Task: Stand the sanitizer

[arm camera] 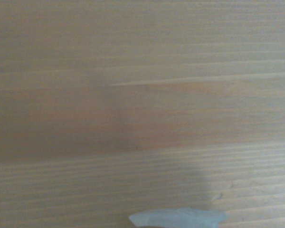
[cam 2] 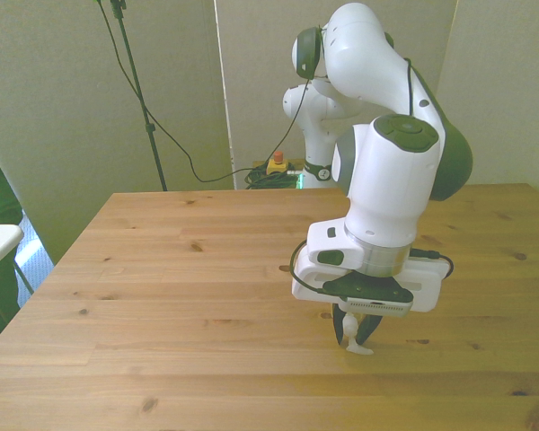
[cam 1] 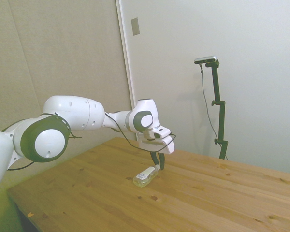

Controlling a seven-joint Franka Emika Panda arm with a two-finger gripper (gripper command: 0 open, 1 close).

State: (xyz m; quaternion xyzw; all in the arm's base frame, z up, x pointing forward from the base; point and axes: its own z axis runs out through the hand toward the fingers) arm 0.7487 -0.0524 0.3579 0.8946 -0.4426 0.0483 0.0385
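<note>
The sanitizer is a small clear bottle with pale liquid inside, a white label on its side and a narrow white top. From my side view it's tilted, the bottom end down on the wooden table and the white top end raised up into the gripper. In the front view I only get a pale bit of it poking out below the dark fingers, toward the table's near edge and right of the middle. The jaws look narrow, pinched on the top end of the bottle. The wrist view is mostly blurry wood grain, with a pale sliver at the edge that I take for the bottle.
</note>
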